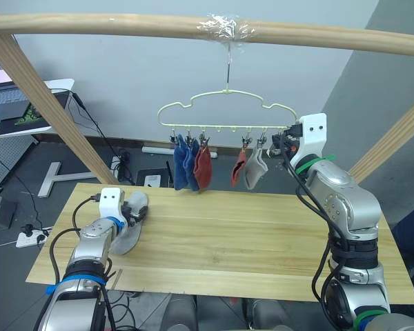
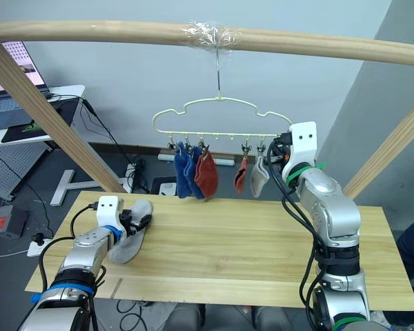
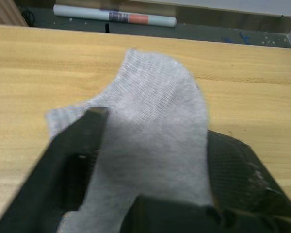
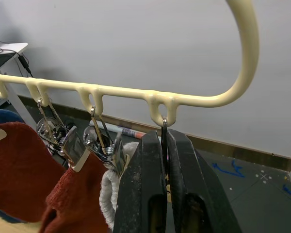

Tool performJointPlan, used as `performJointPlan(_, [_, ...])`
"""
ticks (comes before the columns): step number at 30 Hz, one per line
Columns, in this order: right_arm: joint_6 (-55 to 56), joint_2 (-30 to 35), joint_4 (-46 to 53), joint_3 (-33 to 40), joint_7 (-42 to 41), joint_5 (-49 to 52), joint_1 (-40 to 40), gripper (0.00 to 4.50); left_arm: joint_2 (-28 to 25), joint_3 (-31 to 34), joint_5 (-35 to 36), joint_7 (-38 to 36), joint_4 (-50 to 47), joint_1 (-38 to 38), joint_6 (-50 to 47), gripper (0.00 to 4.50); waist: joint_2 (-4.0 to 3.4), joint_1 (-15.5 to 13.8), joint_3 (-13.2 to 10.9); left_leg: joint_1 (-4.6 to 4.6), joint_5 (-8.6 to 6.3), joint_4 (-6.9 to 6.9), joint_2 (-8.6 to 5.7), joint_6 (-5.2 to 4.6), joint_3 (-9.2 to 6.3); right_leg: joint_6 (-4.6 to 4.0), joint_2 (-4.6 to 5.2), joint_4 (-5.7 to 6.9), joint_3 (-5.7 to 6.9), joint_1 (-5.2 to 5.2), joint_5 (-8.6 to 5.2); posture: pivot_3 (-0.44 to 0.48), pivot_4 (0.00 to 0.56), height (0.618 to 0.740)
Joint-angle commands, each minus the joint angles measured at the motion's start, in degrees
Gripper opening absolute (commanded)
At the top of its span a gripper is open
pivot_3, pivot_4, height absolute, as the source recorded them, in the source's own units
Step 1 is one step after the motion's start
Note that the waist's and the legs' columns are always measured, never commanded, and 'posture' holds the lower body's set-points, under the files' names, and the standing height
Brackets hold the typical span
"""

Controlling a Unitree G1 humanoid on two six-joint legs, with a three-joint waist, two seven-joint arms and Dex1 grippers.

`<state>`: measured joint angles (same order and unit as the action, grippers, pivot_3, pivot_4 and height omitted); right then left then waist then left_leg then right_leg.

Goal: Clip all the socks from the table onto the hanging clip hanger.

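A light grey sock (image 1: pixel 127 231) lies on the left end of the pale wood table (image 1: pixel 248 241). My left gripper (image 1: pixel 134 209) is low over it, open, one finger on each side of the sock (image 3: pixel 155 111). The clip hanger (image 1: pixel 228 93) hangs from the rail by its hook. Two blue socks (image 1: pixel 186 164), a rust red sock (image 1: pixel 203 167), another rust red sock (image 1: pixel 239 169) and a grey sock (image 1: pixel 255 169) hang from its clips. My right gripper (image 4: pixel 165 138) is raised at the hanger's right end, shut on the end clip (image 4: pixel 164 127).
A thick wooden rail (image 1: pixel 124 26) spans the top on slanted wooden posts (image 1: pixel 48 103) at both sides. Behind the table on the left stand a small white desk with a laptop (image 1: pixel 14 103) and floor cables (image 1: pixel 27 234).
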<state>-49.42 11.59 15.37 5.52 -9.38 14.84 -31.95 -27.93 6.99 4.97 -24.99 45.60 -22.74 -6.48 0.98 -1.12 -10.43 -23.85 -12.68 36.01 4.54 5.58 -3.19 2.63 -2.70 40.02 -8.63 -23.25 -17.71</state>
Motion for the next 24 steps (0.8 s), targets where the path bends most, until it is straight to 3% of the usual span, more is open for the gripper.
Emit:
performJointPlan(1, [-0.2, 0.7, 1.8, 1.3, 0.2, 0.6, -0.5, 0.0, 1.5, 0.4, 1.3, -1.0, -0.8, 2.6, -3.5, 2.35, -0.02, 0.0, 0.0, 0.0, 0.0, 0.0, 0.0, 0.0, 0.01, 0.0, 0.0, 0.0, 0.0, 0.0, 0.0, 0.096, 0.174, 0.74])
performJointPlan(9, [-7.4, -0.8, 3.0, 6.1, 1.4, 5.5, -4.4, 0.0, 6.7, -4.2, 2.4, -5.5, -16.5, 6.7, -6.1, 0.03, -0.05, -0.2, 0.0, -0.03, 0.0, 0.01, -0.01, 0.0, 0.0, 0.0, 0.01, 0.0, -0.01, 0.01, 0.0, 0.093, 0.164, 0.74])
performJointPlan(16, [-28.8, -5.6, 6.3, 18.2, 5.8, 13.6, -10.3, 0.0, 17.6, -15.1, 6.9, -11.0, -44.6, 11.5, -8.7, 0.03, -0.02, -0.1, 0.0, -0.15, 0.0, 0.0, 0.01, 0.01, -0.04, -0.01, 0.01, -0.02, 0.01, -0.04, 0.01, 0.074, 0.159, 0.74])
performJointPlan(20, [-39.6, -9.5, 6.8, 26.5, 8.2, 13.8, -15.2, 0.0, 19.6, -17.8, 7.8, -11.1, -50.6, 11.1, -9.8, 0.03, -0.11, 1.0, 0.1, -0.05, 0.0, -0.03, 0.03, 0.0, -0.05, -0.01, -0.03, 0.03, -0.02, -0.03, 0.01, 0.056, 0.152, 0.74])
performJointPlan(24, [-43.1, -11.0, 5.9, 31.9, 10.6, 14.3, -17.8, 0.0, 23.3, -20.8, 6.3, -10.5, -49.8, 5.1, -6.9, 0.03, -0.12, 1.1, 0.1, -0.09, 0.0, 0.02, -0.02, -0.01, -0.05, -0.01, -0.01, -0.01, -0.01, -0.01, 0.01, 0.045, 0.144, 0.74])
